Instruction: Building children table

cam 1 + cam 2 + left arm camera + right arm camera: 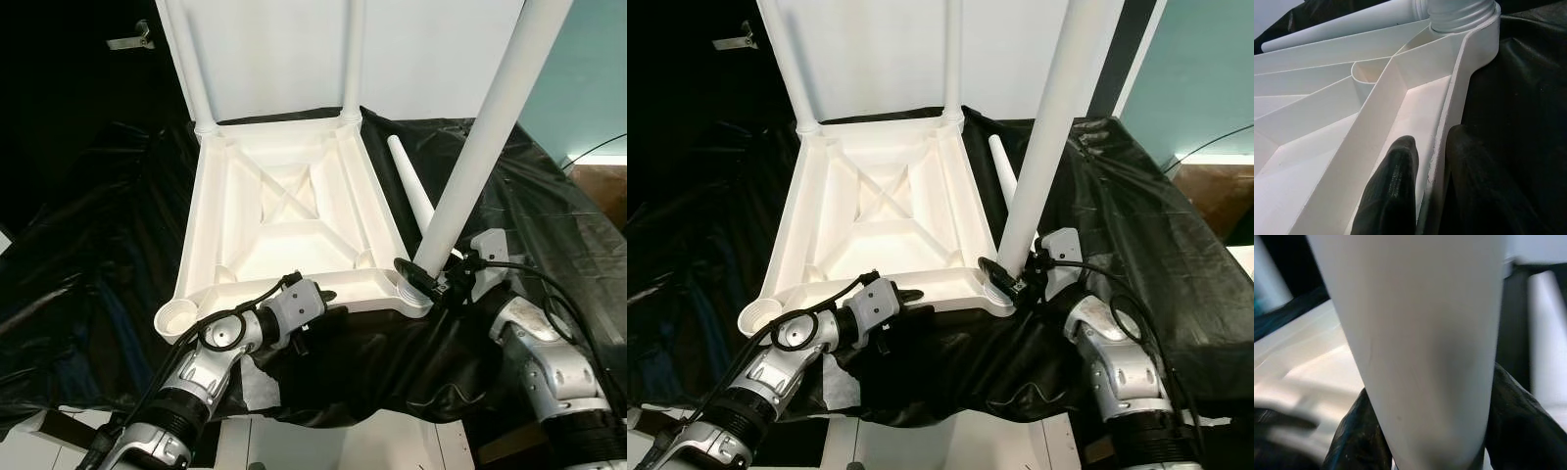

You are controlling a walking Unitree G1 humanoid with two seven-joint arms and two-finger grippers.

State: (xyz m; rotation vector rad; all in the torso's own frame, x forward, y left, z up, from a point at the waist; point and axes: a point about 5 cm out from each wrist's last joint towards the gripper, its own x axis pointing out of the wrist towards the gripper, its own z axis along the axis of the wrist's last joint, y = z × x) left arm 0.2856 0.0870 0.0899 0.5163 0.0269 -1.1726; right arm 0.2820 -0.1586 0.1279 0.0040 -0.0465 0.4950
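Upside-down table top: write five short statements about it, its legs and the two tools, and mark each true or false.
1. Two legs stand in the far corners of the table top. True.
2. The right tool grips a leg at the near right corner. True.
3. The left tool holds a loose leg. False: it clamps the table top's near rim.
4. The near left socket has a leg in it. False: it is empty.
5. One loose leg lies on the black sheet. True.
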